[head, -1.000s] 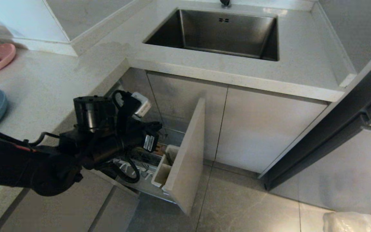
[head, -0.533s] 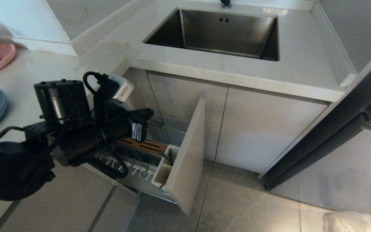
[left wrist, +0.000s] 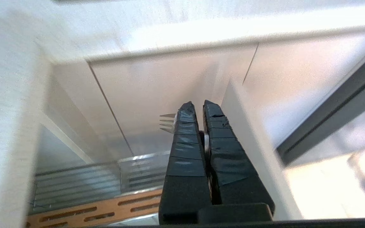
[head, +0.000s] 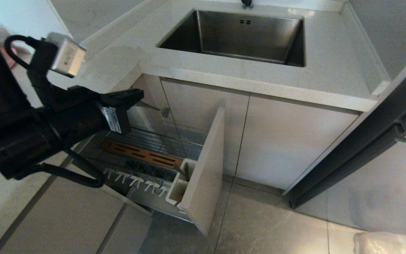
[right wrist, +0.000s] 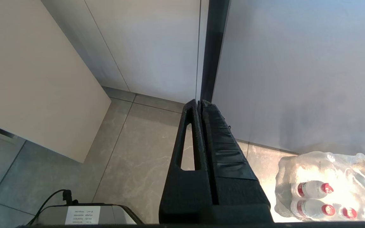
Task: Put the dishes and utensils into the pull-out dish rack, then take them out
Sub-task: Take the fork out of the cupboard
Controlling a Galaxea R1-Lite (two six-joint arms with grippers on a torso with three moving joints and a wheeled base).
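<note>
My left gripper [head: 136, 95] is raised above the open pull-out dish rack [head: 153, 141], level with the counter edge, and is shut on a slim silver fork [head: 165, 112]. The fork's tines [left wrist: 167, 123] stick out sideways past the gripper [left wrist: 198, 106]. Below it the rack shows its slotted wooden bar [head: 140, 155], white prongs [head: 136, 180], white utensil cup [head: 177, 187] and beige front panel [head: 204, 169]. The dishes on the counter are mostly hidden behind my left arm. My right gripper [right wrist: 200, 103] hangs shut and empty above the floor.
A steel sink [head: 245, 35] is set in the pale countertop [head: 224, 79] behind the rack. A dark door frame [head: 375, 141] runs along the right. A wrapped pack of water bottles [right wrist: 328, 186] lies on the tiled floor at the right.
My left arm has lifted up and to the left, away from the utensil cup, carrying the fork. The rack's wooden bar and prongs now show in full.
</note>
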